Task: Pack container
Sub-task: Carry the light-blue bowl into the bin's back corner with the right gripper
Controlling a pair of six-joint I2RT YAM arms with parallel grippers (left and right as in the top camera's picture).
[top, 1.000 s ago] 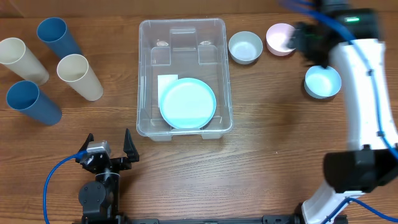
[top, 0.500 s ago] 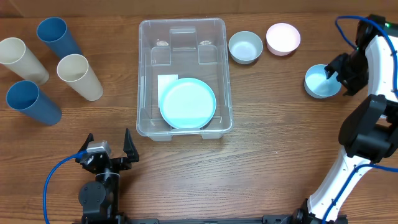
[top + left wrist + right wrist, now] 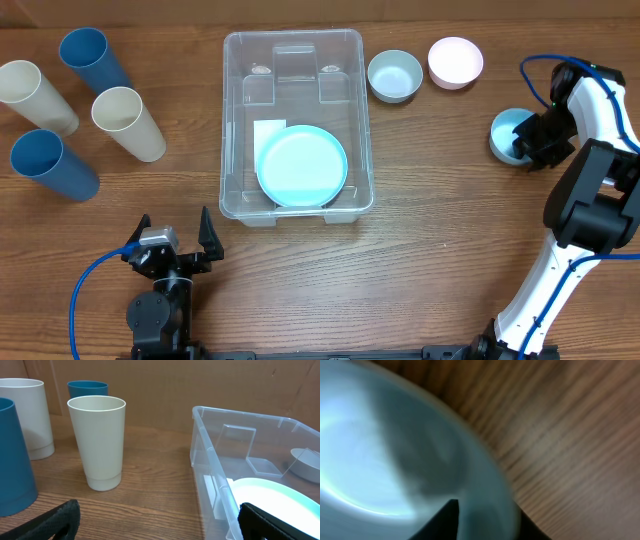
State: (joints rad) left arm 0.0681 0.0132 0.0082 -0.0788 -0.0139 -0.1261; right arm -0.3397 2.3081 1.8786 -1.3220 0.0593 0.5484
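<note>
The container (image 3: 228, 120) is a large clear bin at the table's middle, with a light blue plate (image 3: 301, 166) lying in it. At the right, a light blue bowl (image 3: 505, 135) sits on the wood. My right gripper (image 3: 530, 145) is down at the bowl's right rim. In the right wrist view the bowl (image 3: 380, 450) fills the frame, and the right gripper (image 3: 485, 510) has one finger inside and one outside, closing on the rim. My left gripper (image 3: 174, 220) rests open near the front edge, left of the container (image 3: 210, 455), with nothing between its fingers.
A grey-blue bowl (image 3: 394, 75) and a pink bowl (image 3: 455, 62) stand to the right of the container, near its back. Two blue cups (image 3: 90, 58) (image 3: 50, 165) and two cream cups (image 3: 35, 95) (image 3: 128, 123) lie at the far left. The nearest cream cup (image 3: 97, 442) is ahead of the left gripper.
The right arm swung from near the pink bowl to the light blue bowl, came down on its right rim and is closing its jaws. The left arm stayed still.
</note>
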